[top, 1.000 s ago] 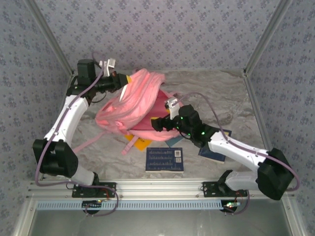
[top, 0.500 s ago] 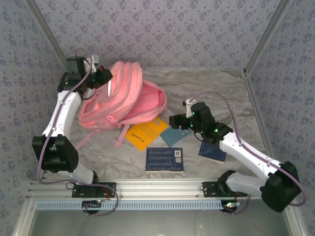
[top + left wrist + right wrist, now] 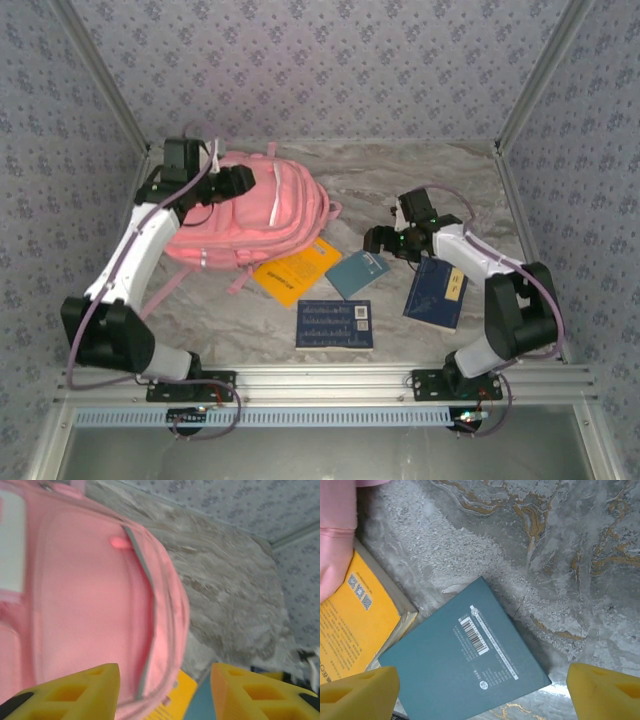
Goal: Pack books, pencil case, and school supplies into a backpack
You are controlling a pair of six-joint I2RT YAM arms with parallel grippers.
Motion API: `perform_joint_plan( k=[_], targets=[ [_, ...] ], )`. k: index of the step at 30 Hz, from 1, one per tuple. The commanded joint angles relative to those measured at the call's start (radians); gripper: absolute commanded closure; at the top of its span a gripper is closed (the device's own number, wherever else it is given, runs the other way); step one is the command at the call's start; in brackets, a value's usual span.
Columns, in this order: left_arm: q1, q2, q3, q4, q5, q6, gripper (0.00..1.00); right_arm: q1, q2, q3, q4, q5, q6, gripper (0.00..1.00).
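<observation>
The backpack (image 3: 268,205) hides a corner of the yellow-orange book (image 3: 298,271). The right wrist view resolves a barcode (image 3: 474,635) on the teal book (image 3: 440,680). Left pincer (image 3: 164,676) and right pincer (image 3: 480,672) gape empty.

The two yellow fingers (image 3: 90,687) of the left tool (image 3: 164,672) stand apart, with nothing between them. Ahead of the tool and to its left lies the pink backpack (image 3: 85,605), with a grey zipper (image 3: 145,590) and a white patch (image 3: 11,545). Low between the fingers, past the backpack's edge, a corner of the yellow-orange book (image 3: 176,699) shows beside a teal book (image 3: 200,707). To the right is the marbled table (image 3: 230,580).
</observation>
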Motion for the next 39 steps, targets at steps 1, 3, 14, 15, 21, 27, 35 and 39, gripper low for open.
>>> perform_joint_plan(
  k=[1,3,14,15,21,27,35,39],
  targets=[
    [-0.085,-0.086,-0.105,0.029,0.046,-0.046,0.54,-0.018,0.080,0.065,-0.042,-0.049,-0.006,0.11],
    [-0.173,-0.116,-0.195,0.078,0.073,-0.079,0.59,-0.031,0.126,0.076,-0.026,-0.078,-0.002,0.10],
    [-0.456,-0.002,-0.478,0.332,0.182,-0.176,0.87,-0.047,0.238,0.083,0.005,-0.207,-0.010,0.11],
    [-0.470,0.019,-0.483,0.346,0.177,-0.177,0.88,-0.041,0.232,0.072,0.012,-0.208,-0.006,0.11],
    [-0.525,0.148,-0.468,0.367,0.158,-0.181,0.94,-0.032,0.186,-0.031,0.084,-0.255,0.036,0.11],
    [-0.548,0.301,-0.384,0.298,0.094,-0.180,1.00,-0.032,0.172,-0.110,0.165,-0.298,0.078,0.11],
    [-0.552,0.433,-0.292,0.278,0.018,-0.187,1.00,-0.014,0.176,-0.141,0.210,-0.320,0.095,0.11],
    [-0.562,0.501,-0.244,0.252,0.000,-0.160,1.00,-0.002,0.155,-0.155,0.204,-0.328,0.090,0.13]
  ],
)
